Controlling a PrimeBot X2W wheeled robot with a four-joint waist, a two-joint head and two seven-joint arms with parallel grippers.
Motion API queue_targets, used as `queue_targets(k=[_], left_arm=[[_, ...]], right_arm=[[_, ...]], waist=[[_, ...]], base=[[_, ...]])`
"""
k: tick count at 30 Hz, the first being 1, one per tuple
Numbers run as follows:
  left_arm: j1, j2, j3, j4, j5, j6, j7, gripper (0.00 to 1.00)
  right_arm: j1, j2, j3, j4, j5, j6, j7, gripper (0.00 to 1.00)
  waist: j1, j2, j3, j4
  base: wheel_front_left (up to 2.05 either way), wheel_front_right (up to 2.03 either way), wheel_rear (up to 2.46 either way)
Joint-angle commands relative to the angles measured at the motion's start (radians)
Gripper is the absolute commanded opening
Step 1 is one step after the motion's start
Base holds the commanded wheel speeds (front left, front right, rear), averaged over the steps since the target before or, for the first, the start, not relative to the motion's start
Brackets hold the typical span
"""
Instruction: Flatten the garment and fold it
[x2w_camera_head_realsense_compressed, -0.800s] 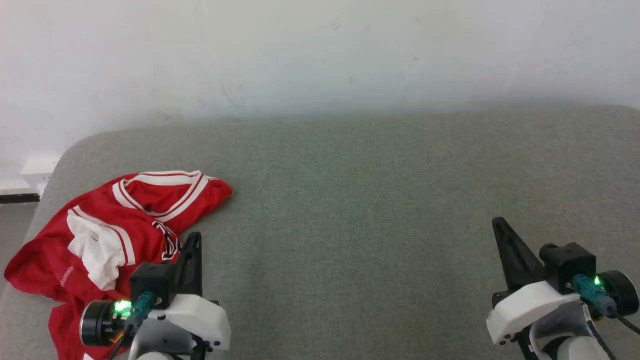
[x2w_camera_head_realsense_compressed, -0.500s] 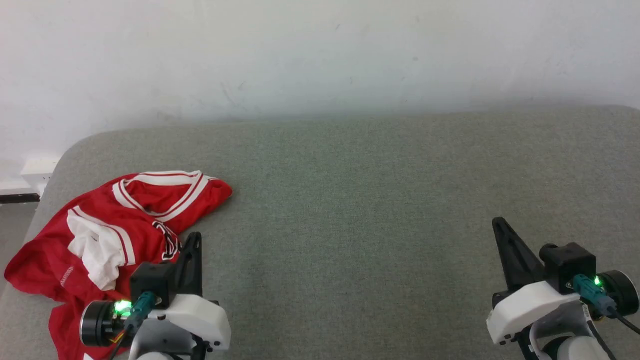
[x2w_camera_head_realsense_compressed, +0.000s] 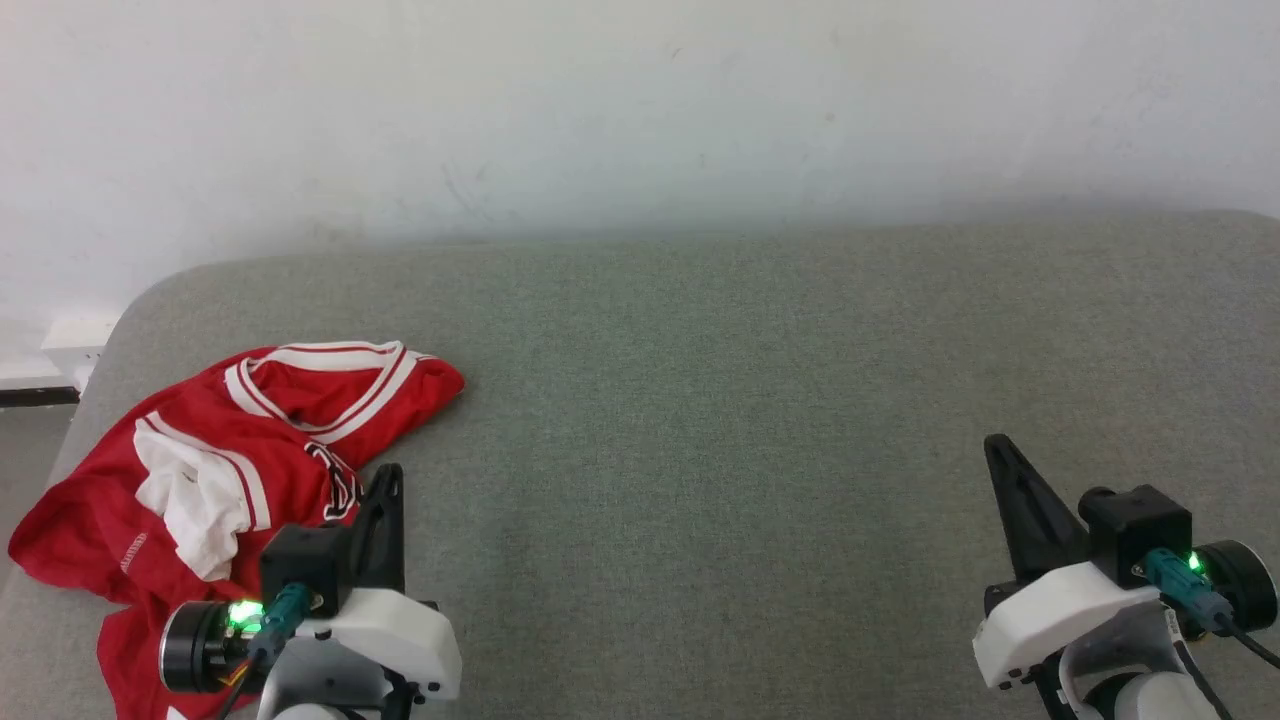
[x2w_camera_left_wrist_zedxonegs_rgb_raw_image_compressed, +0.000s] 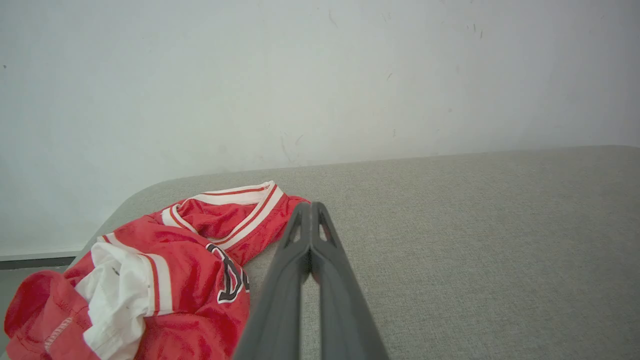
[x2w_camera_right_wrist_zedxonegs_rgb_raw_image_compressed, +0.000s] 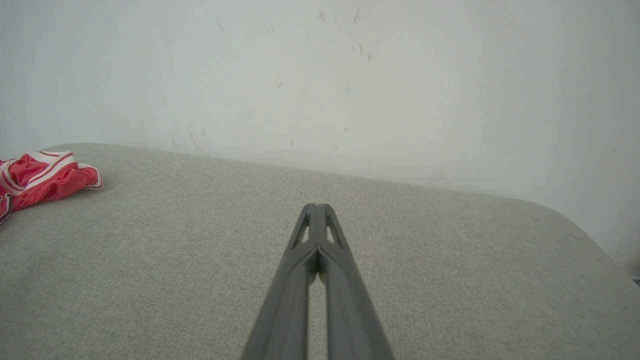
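- Since the garment (x2w_camera_head_realsense_compressed: 290, 445) lies crumpled at the left edge of the surface (x2w_camera_head_realsense_compressed: 750, 400), a tug could drag it off.
- Left tool (x2w_camera_head_realsense_compressed: 388, 478), clenched empty just beside it, might pinch several layers.
- Right tool (x2w_camera_head_realsense_compressed: 997, 447), clenched empty, sits well apart.

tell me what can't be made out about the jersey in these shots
- Head view: the near part of the garment is hidden behind the left gripper and its wrist, and cut off by the bottom edge.
- Left wrist view: most of its lettering is buried in folds.
- Right wrist view: the left edge cuts off most of it.
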Motion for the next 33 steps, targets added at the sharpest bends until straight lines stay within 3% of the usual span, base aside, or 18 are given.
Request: queue_targets(k=[1, 2, 3, 33], left_arm=[[-0.012, -0.002, 0.0, -0.005, 0.004, 0.005, 0.0, 0.0], [-0.012, -0.002, 0.0, -0.005, 0.004, 0.005, 0.0, 0.0], [0.0, 0.0, 0.0, 0.0, 0.0, 0.0, 0.0, 1.0], [0.004, 0.0, -0.005, -0.012, -0.033, -0.003, -0.053, 1.0]], right_arm=[[-0.009, 0.003, -0.002, 0.001, -0.006, -0.001, 0.0, 0.0], [-0.009, 0.003, -0.002, 0.001, -0.006, -0.001, 0.0, 0.0], [0.0, 0.0, 0.0, 0.0, 0.0, 0.0, 0.0, 1.0], [0.005, 0.0, -0.07, -0.006, 0.036, 0.0, -0.053, 1.0]], waist=[[0.0, 0.0, 0.0, 0.0], [0.0, 0.0, 0.0, 0.0], [0.0, 0.0, 0.0, 0.0], [0.0, 0.0, 0.001, -0.001]], base=[[0.0, 0.0, 0.0], [0.0, 0.0, 0.0], [0.0, 0.0, 0.0], [0.0, 0.0, 0.0]])
